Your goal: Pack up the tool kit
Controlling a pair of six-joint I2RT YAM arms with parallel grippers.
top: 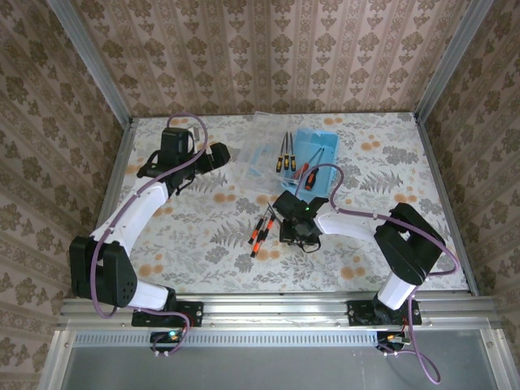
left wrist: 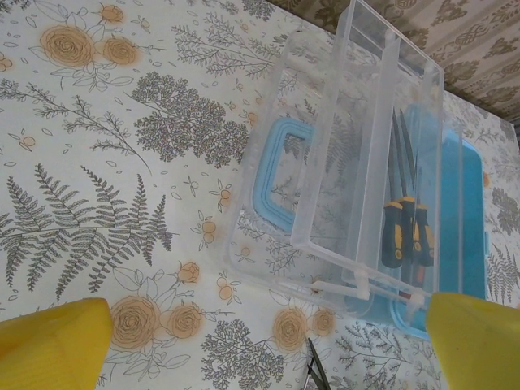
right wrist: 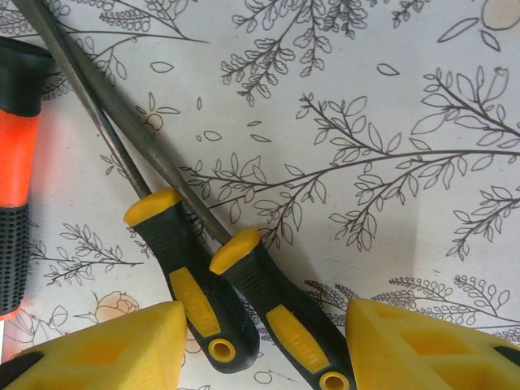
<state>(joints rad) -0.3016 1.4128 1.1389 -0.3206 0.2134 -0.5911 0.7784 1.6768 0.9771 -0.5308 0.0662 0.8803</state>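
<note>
The tool kit is a blue case lying open toward the far side of the flowered table, a little right of centre, with its clear lid opened out to the left and a blue handle showing through it. A few yellow-and-black handled tools lie side by side in it, shafts toward the far wall, along the line where clear meets blue; which half holds them I can't tell. The left gripper hangs just beside the lid's left edge, jaws spread wide, seemingly touching nothing. My guess is it waits there to steady the case. Nearer the arms, loose on the table, two more yellow-handled tools lie touching, an orange-handled tool just beside them. The right gripper sits low over that pair, jaws apart with both handles between its fingers, placed, I'd say, to take them by the handles; nothing is clamped yet, so the packing looks only partly done
</note>
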